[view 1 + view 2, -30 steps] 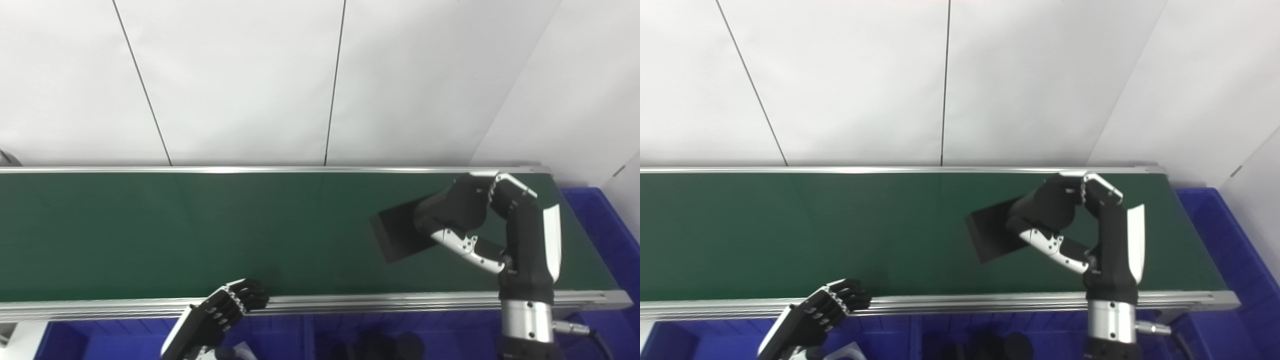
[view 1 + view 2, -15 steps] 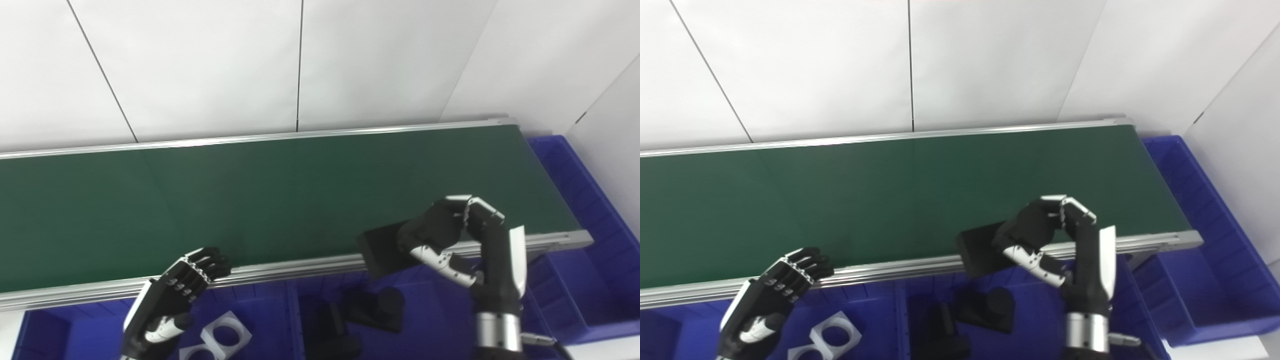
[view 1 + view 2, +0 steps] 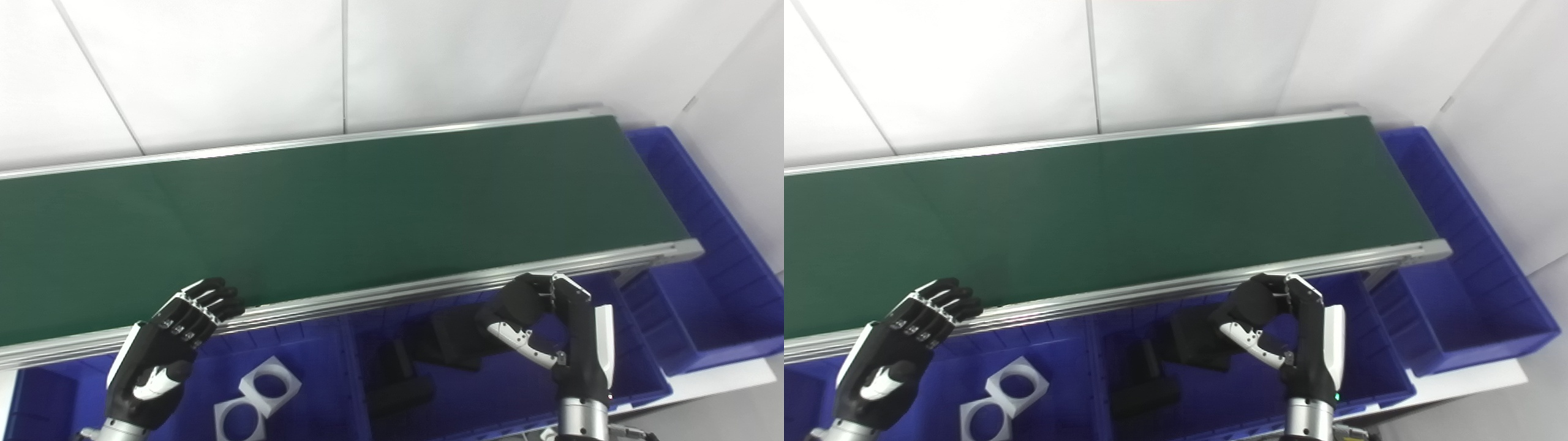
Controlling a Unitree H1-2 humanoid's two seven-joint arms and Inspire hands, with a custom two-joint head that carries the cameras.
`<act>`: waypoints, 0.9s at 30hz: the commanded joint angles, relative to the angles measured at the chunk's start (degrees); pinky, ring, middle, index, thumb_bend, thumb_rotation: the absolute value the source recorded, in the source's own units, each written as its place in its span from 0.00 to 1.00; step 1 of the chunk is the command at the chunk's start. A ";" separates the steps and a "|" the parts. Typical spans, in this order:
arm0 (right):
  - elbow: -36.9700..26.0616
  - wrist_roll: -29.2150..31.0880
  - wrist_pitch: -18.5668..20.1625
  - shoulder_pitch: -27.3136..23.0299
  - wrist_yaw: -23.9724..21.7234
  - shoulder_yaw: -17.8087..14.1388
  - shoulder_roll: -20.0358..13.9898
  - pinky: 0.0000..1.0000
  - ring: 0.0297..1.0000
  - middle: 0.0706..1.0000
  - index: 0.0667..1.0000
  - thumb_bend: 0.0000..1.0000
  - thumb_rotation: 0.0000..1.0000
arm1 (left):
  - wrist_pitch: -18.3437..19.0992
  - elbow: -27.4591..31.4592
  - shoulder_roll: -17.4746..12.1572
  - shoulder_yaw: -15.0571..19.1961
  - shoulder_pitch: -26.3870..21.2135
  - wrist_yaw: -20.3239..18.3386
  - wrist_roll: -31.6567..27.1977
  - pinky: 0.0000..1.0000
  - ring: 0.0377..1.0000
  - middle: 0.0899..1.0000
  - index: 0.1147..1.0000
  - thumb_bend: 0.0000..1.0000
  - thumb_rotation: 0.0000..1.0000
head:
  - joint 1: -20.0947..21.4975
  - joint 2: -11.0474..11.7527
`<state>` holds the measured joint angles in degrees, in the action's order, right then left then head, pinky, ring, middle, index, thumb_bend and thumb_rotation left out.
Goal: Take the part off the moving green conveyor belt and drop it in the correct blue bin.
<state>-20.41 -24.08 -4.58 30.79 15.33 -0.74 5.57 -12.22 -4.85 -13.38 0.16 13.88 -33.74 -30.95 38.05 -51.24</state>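
Flat matte-black rectangular part [image 3: 450, 346] sits over the middle blue bin [image 3: 637, 383], just below the green belt's [image 3: 367, 214] alu rail. R hand [image 3: 542, 334] curls round its right edge, fingers pinching it. L hand [image 3: 162, 361] open, empty, by the rail. White square frames [image 3: 1001, 398] show about equally in both eye views.

Rear wall [image 3: 245, 67]: white panels, thin dark vertical seams | right side wall [image 3: 735, 92]: plain white, meeting rear wall at corner | lighting: even, diffuse, no hard shadows
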 commanded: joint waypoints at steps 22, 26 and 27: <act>20.90 6.27 -10.24 -1.74 5.51 -4.62 -0.65 0.42 0.43 0.46 0.46 0.52 0.00 | 2.65 4.28 -0.65 1.87 -0.52 -1.11 -1.57 0.74 0.72 0.72 0.72 0.98 0.39 | 0.72 -1.57; 23.97 7.22 -10.83 -2.73 5.73 -5.30 -0.76 0.42 0.43 0.47 0.46 0.52 0.00 | 2.67 4.16 -0.52 1.89 -0.53 -1.17 -1.63 0.74 0.72 0.72 0.72 0.99 0.39 | 0.24 -1.46; 24.76 7.40 -10.84 -2.99 5.75 -5.43 -0.82 0.42 0.43 0.47 0.46 0.52 0.00 | 2.63 4.17 -0.44 1.89 -0.51 -1.16 -1.64 0.74 0.72 0.72 0.72 0.99 0.39 | 0.24 -1.46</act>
<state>4.66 -17.15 -12.04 28.19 20.05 -5.87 4.97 -9.44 -2.61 -13.43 1.64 13.79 -34.22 -31.77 38.32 -52.73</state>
